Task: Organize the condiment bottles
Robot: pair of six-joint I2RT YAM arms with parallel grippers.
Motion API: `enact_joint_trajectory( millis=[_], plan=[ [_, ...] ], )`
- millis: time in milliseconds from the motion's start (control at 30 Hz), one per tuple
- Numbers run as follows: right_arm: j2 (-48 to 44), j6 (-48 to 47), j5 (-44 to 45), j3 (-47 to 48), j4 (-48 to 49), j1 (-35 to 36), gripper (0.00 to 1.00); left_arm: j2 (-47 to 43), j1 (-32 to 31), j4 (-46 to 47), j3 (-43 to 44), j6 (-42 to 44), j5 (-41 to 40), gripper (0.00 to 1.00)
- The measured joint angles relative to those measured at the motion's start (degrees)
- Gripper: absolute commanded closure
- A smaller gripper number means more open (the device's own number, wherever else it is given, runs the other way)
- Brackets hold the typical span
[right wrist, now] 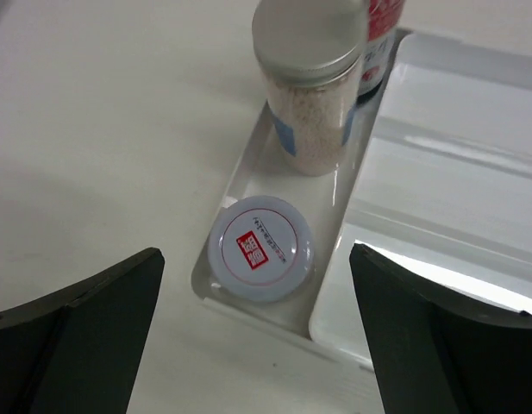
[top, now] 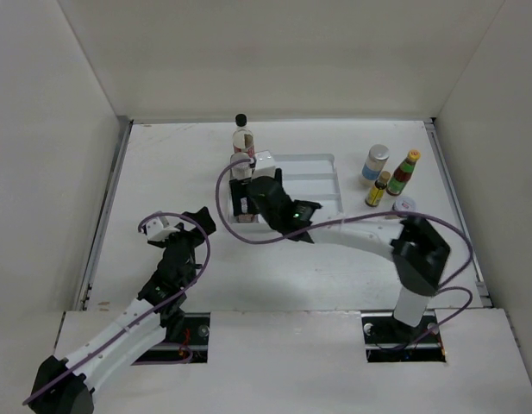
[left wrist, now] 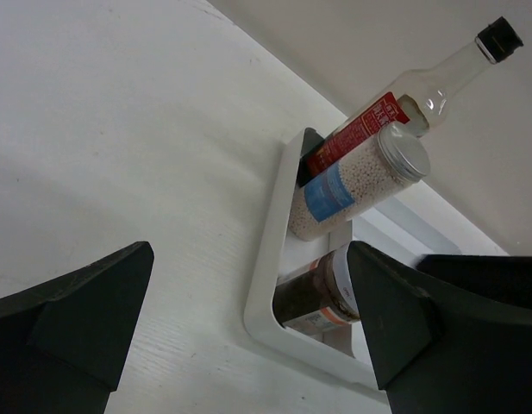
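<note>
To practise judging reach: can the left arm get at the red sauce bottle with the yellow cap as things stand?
Probably not: the right arm and the tray lie between the left gripper and the red sauce bottle.

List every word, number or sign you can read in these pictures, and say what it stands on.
No text is clear enough to quote.
White round jar lid: red square with white characters, with a line of fine print beside it, blurred.
Tall clear black-capped glass bottle: white lettering on red label, blurred.
Silver-lidded jar of white granules: blue label, nothing legible.
Red sauce bottle with yellow cap: label too small.
</note>
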Motion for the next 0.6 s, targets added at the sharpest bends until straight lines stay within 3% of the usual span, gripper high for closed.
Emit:
enact_joint_trajectory(
  millis=[167, 300, 433, 600],
  plan=[
    [-24.0, 0.5, 2.1, -13.3, 1.7, -3.1, 0.12, 0.1, 0.0, 0.0, 0.0, 0.0, 0.2, 0.02],
    [-38.5, 2.6, 5.7, -21.9, 1.3, -16.3, 0.23, 0.5, 0.0, 0.0, 0.0, 0.0, 0.4, 0.02],
    [-42.5, 3.8, 8.2, -26.4, -4.0, -29.7, 0.22, 0.2, 0.0, 0.0, 0.0, 0.0, 0.5, 0.02],
    [-40.0, 3.5, 6.5, -27.1, -8.3, -38.1, 0.22, 1.0, 0.0, 0.1, 0.0, 0.0, 0.5, 0.02]
  ],
)
